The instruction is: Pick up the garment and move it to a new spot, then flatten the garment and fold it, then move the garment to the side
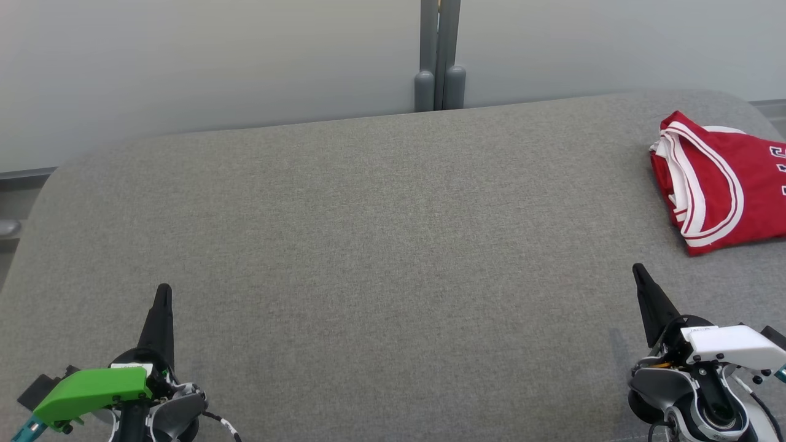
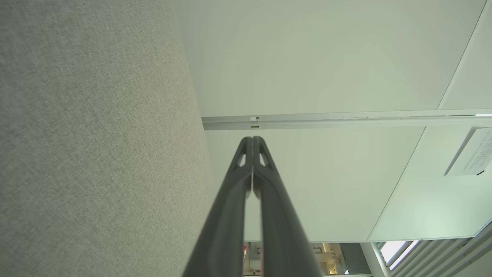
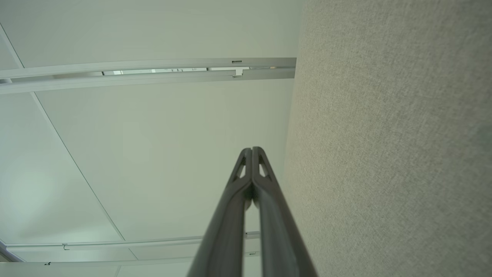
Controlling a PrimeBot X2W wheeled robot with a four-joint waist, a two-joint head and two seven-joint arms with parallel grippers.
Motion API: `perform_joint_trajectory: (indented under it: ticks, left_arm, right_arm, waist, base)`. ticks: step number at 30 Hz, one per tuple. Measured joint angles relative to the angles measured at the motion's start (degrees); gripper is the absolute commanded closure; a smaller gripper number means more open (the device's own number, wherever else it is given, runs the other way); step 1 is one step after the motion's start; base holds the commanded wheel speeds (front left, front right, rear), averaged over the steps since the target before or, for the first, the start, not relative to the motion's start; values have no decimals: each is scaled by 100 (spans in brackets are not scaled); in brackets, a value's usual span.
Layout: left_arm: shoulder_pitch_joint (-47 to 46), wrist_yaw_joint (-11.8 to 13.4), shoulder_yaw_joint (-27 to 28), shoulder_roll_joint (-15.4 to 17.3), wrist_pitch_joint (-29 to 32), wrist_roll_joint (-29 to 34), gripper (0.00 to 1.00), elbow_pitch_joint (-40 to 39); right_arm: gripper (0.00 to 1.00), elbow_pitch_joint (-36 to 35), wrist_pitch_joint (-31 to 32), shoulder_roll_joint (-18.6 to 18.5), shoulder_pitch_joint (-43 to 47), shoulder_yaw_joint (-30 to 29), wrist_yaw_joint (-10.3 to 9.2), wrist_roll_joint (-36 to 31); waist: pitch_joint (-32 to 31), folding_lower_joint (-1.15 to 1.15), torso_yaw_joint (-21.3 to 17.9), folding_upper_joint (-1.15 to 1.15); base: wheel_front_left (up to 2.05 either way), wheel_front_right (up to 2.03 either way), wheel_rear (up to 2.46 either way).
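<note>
Far right on the grey cloth-covered surface point(image 1: 368, 245) lies a folded red sleeveless jersey with white trim point(image 1: 724, 184), likely light, soft and floppy, best pinched at its near trimmed edge; left end effector point(image 1: 163, 293) and right end effector point(image 1: 638, 271) both closed tight, empty.

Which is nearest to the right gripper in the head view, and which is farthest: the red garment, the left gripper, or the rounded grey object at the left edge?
1. red garment: just ahead of the right gripper, slightly to its right.
2. left gripper: across the grey surface, on the left.
3. rounded grey object: beyond the surface's left edge.
</note>
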Motion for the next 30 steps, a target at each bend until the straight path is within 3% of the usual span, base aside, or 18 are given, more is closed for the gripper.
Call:
perform_joint_trajectory:
  ticks: [30]
  left_arm:
    - [0, -2, 0, 0, 0, 0, 100, 0]
  right_arm:
    - [100, 0, 0, 0, 0, 0, 0, 0]
  waist:
    - [0, 0, 0, 0]
  base:
    - [0, 0, 0]
